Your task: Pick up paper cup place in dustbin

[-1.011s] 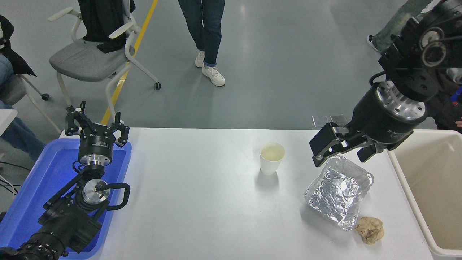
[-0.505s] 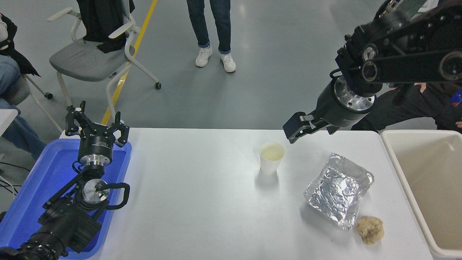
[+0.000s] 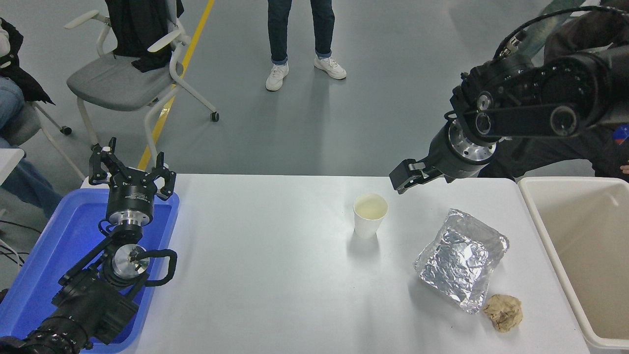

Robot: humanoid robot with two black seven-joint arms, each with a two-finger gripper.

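Your right pincer (image 3: 404, 179) hung above the far edge of the tabletop (image 3: 275, 275), just right of the upright cup (image 3: 370, 215) and not touching it; its fingers were parted. The reach was in hand. Next, you needed to lower it around the cup, then carry it right to the bin (image 3: 533, 221). Your left pincer (image 3: 131, 172) sat parked, fingers spread, far left.

A single head view is given — set high at the near side, aimed forward and down; the white table (image 3: 275, 275) is spanned, with floor seen beyond its far edge.
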